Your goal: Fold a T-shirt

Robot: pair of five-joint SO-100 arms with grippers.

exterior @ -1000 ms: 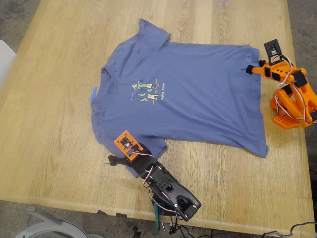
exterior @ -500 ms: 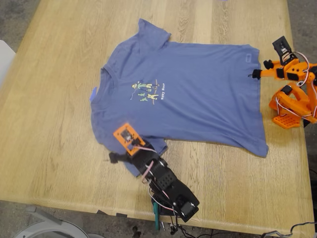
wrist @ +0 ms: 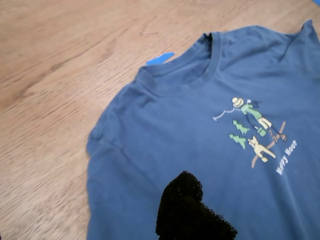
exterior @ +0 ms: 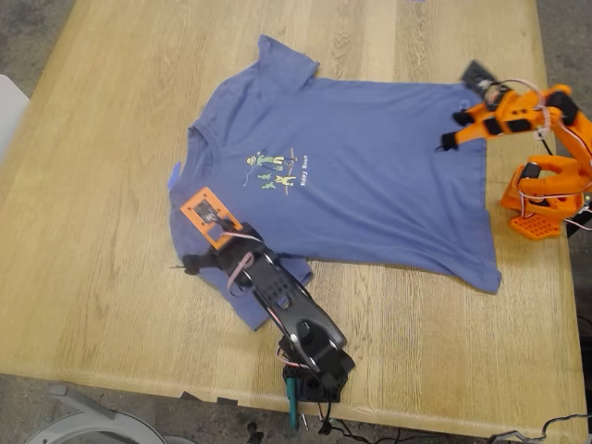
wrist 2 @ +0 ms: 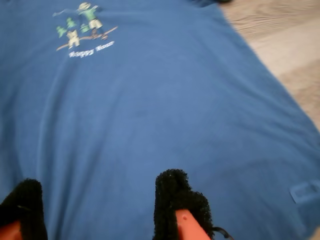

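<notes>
Pale wood worktop carries the T-shirt spread flat and unfolded, its long axis running from the collar at the exterior view's left to the hem at that view's right. My first gripper hovers by the near shoulder and sleeve; only one dark pad shows, so I cannot tell how wide that tool stands. My second gripper hangs over the hem end, jaws apart and empty. Each arm sits nearest its own end.
</notes>
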